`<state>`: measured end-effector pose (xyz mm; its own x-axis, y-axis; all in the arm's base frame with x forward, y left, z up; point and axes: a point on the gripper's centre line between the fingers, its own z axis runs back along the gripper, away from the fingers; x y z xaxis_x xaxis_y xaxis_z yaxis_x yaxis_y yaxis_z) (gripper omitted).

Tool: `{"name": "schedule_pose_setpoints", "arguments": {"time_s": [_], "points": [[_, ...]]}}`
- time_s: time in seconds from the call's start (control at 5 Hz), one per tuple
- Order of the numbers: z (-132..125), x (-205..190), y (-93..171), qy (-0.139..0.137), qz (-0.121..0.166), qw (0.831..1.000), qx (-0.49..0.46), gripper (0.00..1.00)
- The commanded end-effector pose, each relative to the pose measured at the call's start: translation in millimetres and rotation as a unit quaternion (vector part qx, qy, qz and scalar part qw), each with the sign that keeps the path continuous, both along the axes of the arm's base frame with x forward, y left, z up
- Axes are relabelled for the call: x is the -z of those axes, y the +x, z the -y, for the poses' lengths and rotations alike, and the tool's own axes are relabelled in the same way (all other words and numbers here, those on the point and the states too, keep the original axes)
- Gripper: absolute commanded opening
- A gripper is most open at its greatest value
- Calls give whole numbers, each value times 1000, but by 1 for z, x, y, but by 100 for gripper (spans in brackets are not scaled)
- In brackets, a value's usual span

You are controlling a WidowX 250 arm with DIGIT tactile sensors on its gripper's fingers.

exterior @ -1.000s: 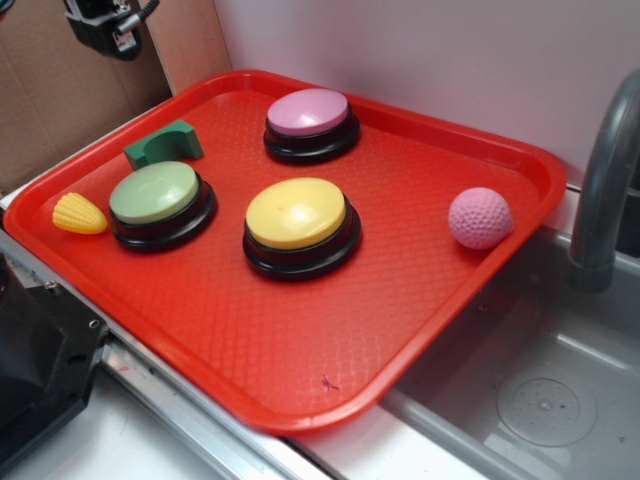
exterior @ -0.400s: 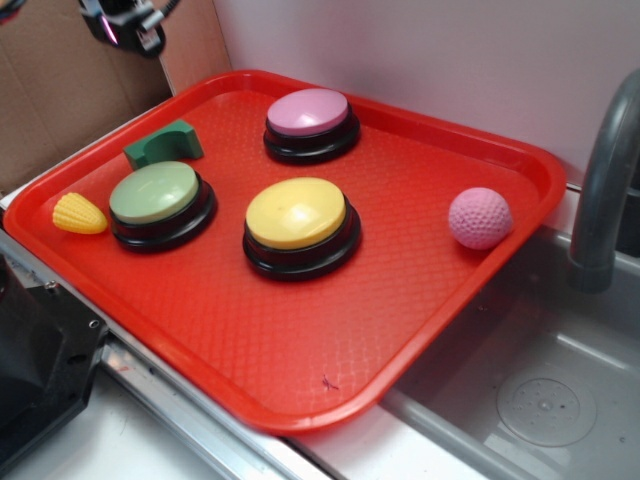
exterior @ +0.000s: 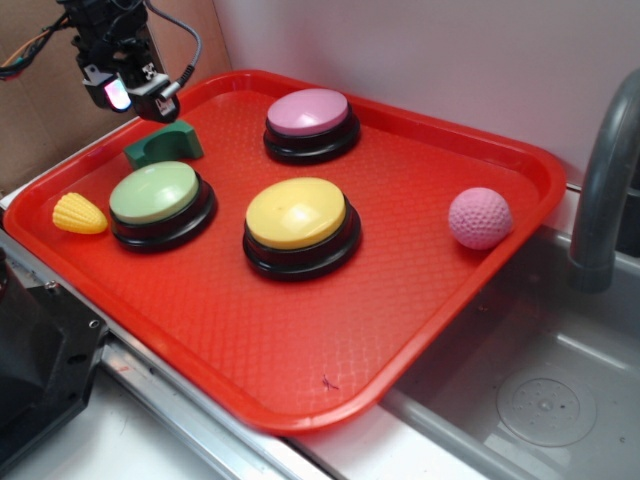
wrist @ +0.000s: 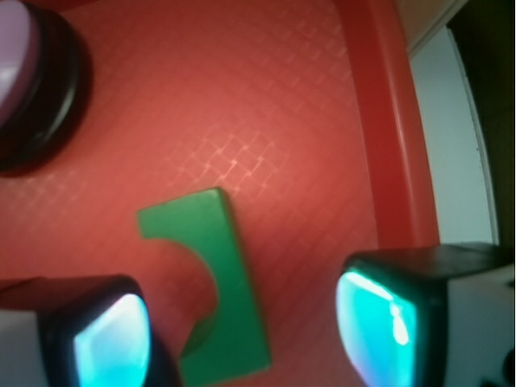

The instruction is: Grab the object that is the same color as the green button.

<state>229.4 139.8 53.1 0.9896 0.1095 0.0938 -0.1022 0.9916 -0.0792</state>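
Overhead, hand spread wide above object, empty.

Lying flat beside a grey sink, a red tray with a fine diamond pattern. Sitting on it near the middle, a yellow button on a black base. Standing toward the far edge, a pink-purple button, also showing at the upper left corner of the wrist view. Resting by the right rim, a dimpled pink ball. Lying at the left rim, a yellow corn toy. Rising at the right, a grey faucet.
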Motion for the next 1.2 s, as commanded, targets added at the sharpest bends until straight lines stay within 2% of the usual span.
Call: {"name": "schedule_pose_setpoints", "arguments": {"time_s": [0.0,0.2,0.4,0.6,0.8,1.0], "points": [[14,28,7,35,-18,998,39,100],[14,37,7,34,-24,999,35,6],[14,34,8,31,-25,999,36,0],[12,13,10,22,-20,999,27,0],[8,-10,13,29,-21,999,11,0],[5,-42,15,39,-9,999,-6,0]]}}
